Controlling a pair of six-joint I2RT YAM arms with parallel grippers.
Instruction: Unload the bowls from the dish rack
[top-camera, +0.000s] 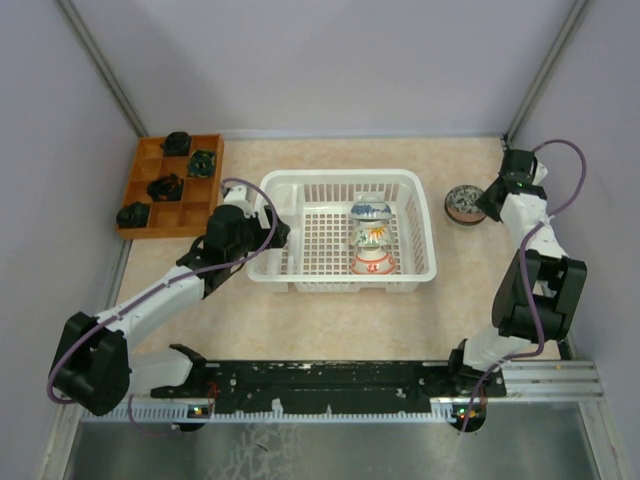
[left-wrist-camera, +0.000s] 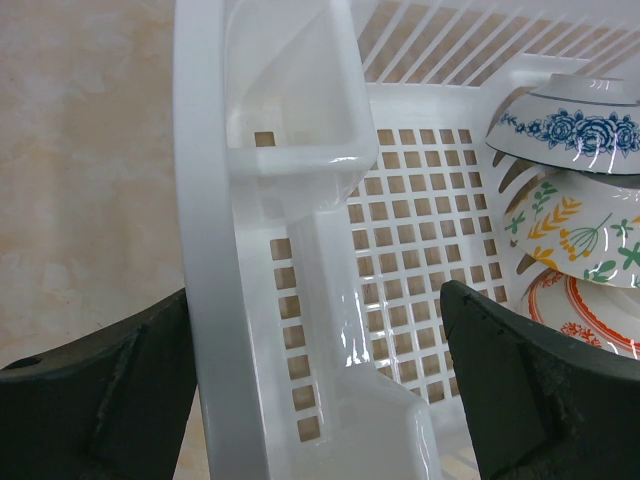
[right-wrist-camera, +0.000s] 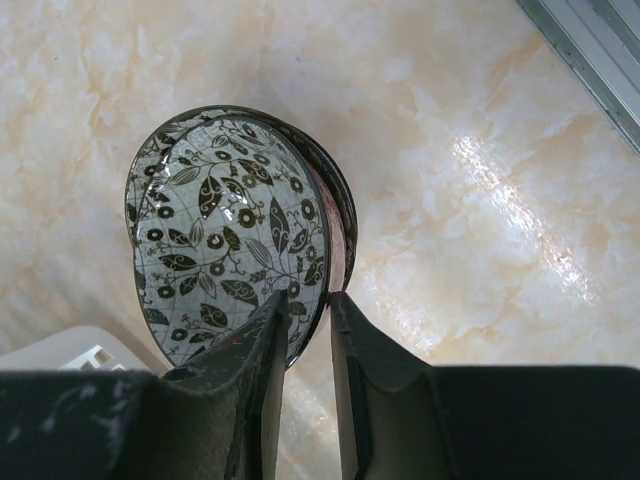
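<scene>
Rim of a leaf-patterned bowl (right-wrist-camera: 220, 230) pinched in the right gripper (right-wrist-camera: 308, 300), right of the dish rack (top-camera: 340, 178), left gripper (left-wrist-camera: 315, 300) wide apart astride its left wall, three bowls (top-camera: 371, 237) inside.

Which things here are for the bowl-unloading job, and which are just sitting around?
For the job:
- white dish rack
- blue-flower bowl, orange-and-green bowl and red-patterned bowl inside it
- dark leaf-patterned bowl, pinched by the right tool outside the rack

Just lying about:
- wooden tray
- dark lumps in its compartments
</scene>
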